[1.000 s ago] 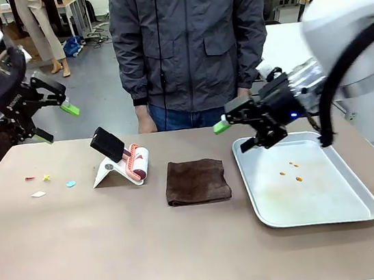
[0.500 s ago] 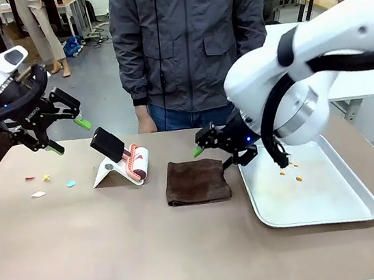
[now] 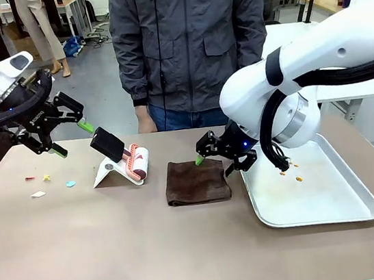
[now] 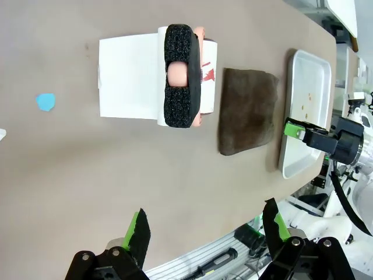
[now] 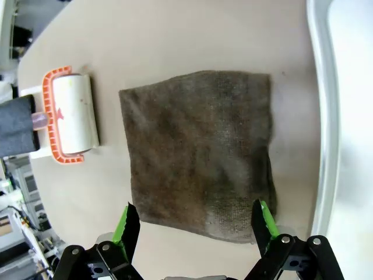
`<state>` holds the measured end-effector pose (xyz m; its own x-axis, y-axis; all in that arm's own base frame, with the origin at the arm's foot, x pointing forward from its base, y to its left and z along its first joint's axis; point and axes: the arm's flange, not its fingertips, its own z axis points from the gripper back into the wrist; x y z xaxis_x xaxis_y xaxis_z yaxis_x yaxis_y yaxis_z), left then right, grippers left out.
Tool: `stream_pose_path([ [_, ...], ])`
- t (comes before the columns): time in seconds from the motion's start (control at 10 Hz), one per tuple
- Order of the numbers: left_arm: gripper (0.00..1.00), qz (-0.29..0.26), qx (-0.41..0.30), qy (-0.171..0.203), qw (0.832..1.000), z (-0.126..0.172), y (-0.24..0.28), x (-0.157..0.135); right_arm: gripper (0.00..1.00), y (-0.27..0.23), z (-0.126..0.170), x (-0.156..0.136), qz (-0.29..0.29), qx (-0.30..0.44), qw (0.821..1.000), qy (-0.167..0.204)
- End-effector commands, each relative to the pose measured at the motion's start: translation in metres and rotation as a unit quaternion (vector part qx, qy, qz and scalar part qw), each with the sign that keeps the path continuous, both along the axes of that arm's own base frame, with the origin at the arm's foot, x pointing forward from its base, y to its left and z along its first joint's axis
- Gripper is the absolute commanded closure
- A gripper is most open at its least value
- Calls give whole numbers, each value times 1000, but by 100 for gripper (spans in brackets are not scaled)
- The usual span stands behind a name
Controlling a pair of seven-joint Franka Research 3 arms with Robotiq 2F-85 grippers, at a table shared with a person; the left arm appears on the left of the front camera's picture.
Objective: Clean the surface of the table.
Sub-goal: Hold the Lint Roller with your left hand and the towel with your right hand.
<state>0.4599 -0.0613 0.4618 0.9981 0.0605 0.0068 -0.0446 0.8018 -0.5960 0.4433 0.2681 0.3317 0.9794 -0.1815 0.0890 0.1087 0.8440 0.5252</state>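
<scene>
The brownish-tan table [image 3: 120, 259] carries small coloured paper scraps [image 3: 39, 194] at its left end. A folded brown cloth [image 3: 196, 181] lies at the middle. My right gripper [image 3: 214, 164] hovers open just over the cloth's right edge; in the right wrist view its fingers straddle the cloth [image 5: 201, 154], apart from it. My left gripper [image 3: 73, 138] hangs open above the table's far left, just left of a lint roller [image 3: 124, 158] with a black handle on a white stand. The left wrist view looks down on the roller [image 4: 178, 76] and a blue scrap [image 4: 45, 101].
A silver tray [image 3: 334, 210] with a few orange crumbs [image 3: 294, 171] sits at the right, beside the cloth. A person in a grey jacket [image 3: 188, 43] stands at the far edge, one hand [image 3: 145, 123] hanging near the roller. The near half of the table is bare except for the tray's near part.
My right arm swung left from above the tray and dropped to the cloth's right edge. My left gripper shifted slightly right, toward the lint roller. Both stayed open.
</scene>
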Motion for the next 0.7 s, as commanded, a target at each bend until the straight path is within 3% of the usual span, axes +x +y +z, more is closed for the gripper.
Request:
stream_pose_path([
  [0.0, 0, -1, 1, 1, 1000, 1, -1, -1, 0, 1, -1, -3, 0, 4, 1000, -5],
  [0.2, 0, -1, 0, 0, 1000, 0, -1, 0, 0, 1, 0, -1, 1, 0, 1000, 0],
  [0.3, 0, 7, 7, 14, 1000, 1, -1, 12, 0, 7, -1, 4, 34, -32, 999, 0],
  [0.6, 0, 7, 18, -7, 1000, -5, 3, 40, 0, 26, 3, 13, 58, -76, 995, 20],
])
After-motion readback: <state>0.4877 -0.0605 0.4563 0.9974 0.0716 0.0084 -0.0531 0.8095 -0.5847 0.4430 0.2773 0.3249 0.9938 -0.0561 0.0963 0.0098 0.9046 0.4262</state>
